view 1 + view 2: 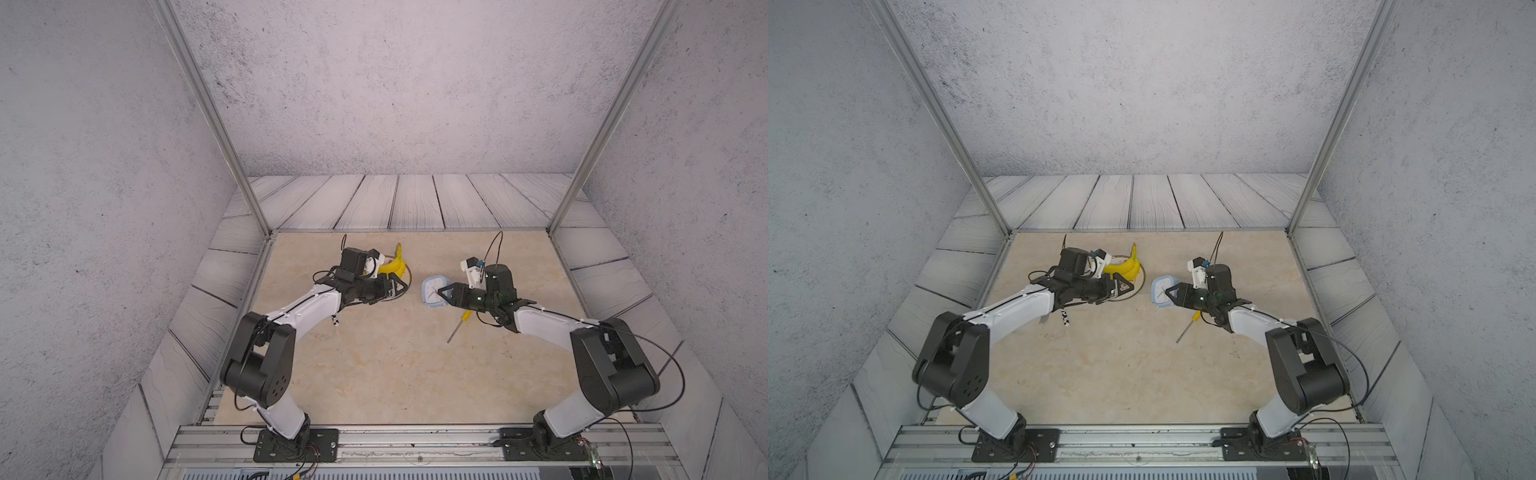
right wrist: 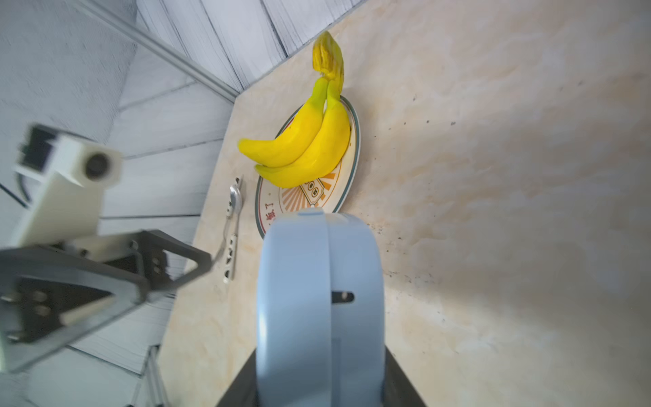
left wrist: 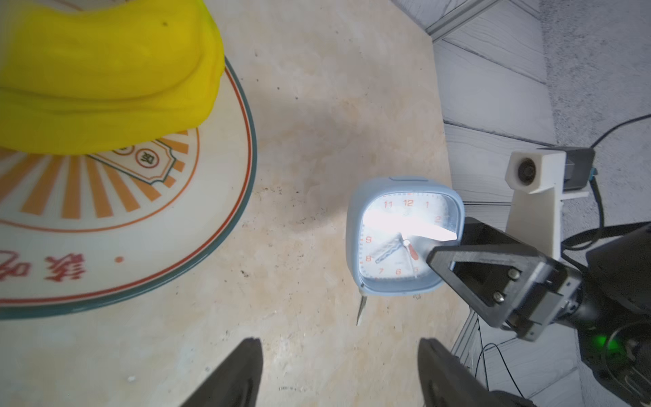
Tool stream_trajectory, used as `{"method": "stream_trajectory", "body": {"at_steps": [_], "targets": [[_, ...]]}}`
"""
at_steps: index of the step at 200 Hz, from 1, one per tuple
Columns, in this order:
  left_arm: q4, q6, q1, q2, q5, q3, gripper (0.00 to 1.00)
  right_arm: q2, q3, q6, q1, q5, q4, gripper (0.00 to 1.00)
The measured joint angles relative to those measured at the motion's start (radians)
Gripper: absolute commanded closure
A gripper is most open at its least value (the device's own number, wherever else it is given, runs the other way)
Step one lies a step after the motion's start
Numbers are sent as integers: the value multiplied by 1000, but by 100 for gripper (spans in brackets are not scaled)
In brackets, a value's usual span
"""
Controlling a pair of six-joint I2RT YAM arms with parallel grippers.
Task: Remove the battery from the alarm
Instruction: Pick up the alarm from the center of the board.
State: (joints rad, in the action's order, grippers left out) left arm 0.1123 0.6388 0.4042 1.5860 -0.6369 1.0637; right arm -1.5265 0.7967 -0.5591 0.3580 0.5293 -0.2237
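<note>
1. The alarm sat near the middle of the table, to the right of the plate, with its white dial turned toward the left arm.
2. The right gripper was clamped on the alarm. In the left wrist view 1 finger lay across the dial's edge and the other reached behind the case.
3. In the right wrist view the alarm's blue side filled the space between the 2 fingers, with 1 dark slot showing.
4. I could not tell whether the alarm touched the table or hung just above it.
5. The left gripper was spread apart and held nothing. It hovered over the plate's edge on the alarm's side, near the alarm but clear of it.
6. In the left wrist view the alarm stood ahead of the left gripper's fingertips, off to 1 side of their gap.
7. 2 bananas lay on the plate, and a spoon lay beside it on the side away from the alarm.
8. A screwdriver lay on the table, partly under the right gripper's wrist.
</note>
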Motion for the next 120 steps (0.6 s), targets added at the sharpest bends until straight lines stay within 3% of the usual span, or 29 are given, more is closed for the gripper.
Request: {"method": "stream_trajectory", "body": {"at_steps": [34, 64, 120], "targets": [[90, 74, -31, -160, -14, -46, 16, 190, -10, 224, 103, -163, 141, 57], [163, 241, -32, -247, -29, -85, 14, 322, -42, 431, 239, -340, 182, 57], [153, 584, -23, -313, -111, -164, 6, 362, -93, 806, 506, -681, 166, 58]]}}
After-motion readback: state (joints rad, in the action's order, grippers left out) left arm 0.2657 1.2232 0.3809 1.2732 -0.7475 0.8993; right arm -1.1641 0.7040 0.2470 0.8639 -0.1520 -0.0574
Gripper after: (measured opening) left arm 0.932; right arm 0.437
